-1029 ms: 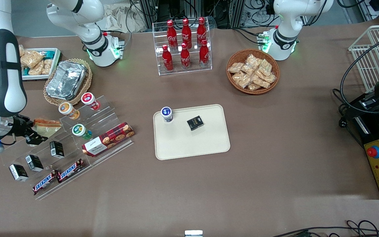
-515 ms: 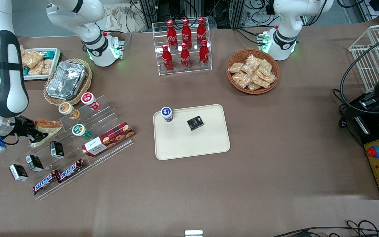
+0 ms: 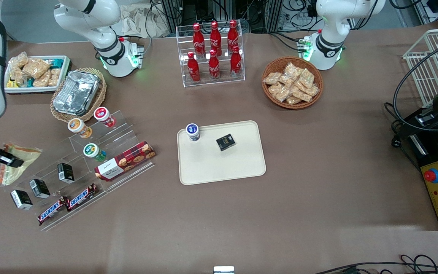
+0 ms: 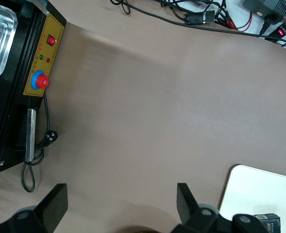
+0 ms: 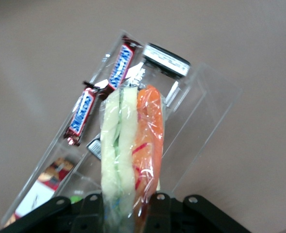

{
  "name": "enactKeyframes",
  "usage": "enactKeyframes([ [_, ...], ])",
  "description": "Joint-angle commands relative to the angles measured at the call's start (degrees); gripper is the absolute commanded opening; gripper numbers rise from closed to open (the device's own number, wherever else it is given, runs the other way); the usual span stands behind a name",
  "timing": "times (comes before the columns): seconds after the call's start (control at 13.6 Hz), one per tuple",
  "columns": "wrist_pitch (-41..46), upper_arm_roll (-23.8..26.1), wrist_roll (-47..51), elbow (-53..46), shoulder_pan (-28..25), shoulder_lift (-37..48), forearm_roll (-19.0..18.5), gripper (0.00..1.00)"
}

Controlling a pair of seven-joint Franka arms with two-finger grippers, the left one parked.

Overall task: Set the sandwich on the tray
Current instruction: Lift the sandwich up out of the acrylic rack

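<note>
My right gripper (image 3: 8, 160) is shut on the sandwich (image 3: 15, 163), a plastic-wrapped wedge of pale bread with orange and green filling. It holds it above the table at the working arm's end, beside the clear acrylic snack shelf (image 3: 78, 167). In the right wrist view the sandwich (image 5: 131, 155) stands clamped between the two black fingers (image 5: 156, 213), above the shelf. The cream-beige tray (image 3: 222, 167) lies mid-table, well toward the parked arm from the gripper. It carries a blue-lidded cup (image 3: 192, 131) and a small black box (image 3: 225, 142). The tray's corner shows in the left wrist view (image 4: 259, 189).
The shelf holds Snickers bars (image 3: 67, 203), a red cookie box (image 3: 125, 160), small black boxes (image 3: 39, 187) and lidded cups (image 3: 93, 151). A foil container in a basket (image 3: 77, 93), a white snack bin (image 3: 36, 72), a cola bottle rack (image 3: 213, 53) and a snack basket (image 3: 292, 82) stand farther from the camera.
My gripper has lifted the sandwich off the shelf's upper step and carried it sideways away from the shelf, toward the working arm's table end. The white snack bin now shows fully.
</note>
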State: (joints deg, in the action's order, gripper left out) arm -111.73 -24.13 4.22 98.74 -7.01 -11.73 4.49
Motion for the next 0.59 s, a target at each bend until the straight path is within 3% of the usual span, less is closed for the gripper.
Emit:
enactKeyframes([
  [0.0, 4.4, 2.4, -5.9, -3.6, -1.4, 0.4, -0.3, 0.00],
  [0.22, 6.9, 3.7, -13.9, -3.6, -5.2, 2.8, -0.2, 0.00],
  [0.51, 6.7, 3.8, -15.6, -3.7, -14.7, 4.3, -0.1, 0.00],
])
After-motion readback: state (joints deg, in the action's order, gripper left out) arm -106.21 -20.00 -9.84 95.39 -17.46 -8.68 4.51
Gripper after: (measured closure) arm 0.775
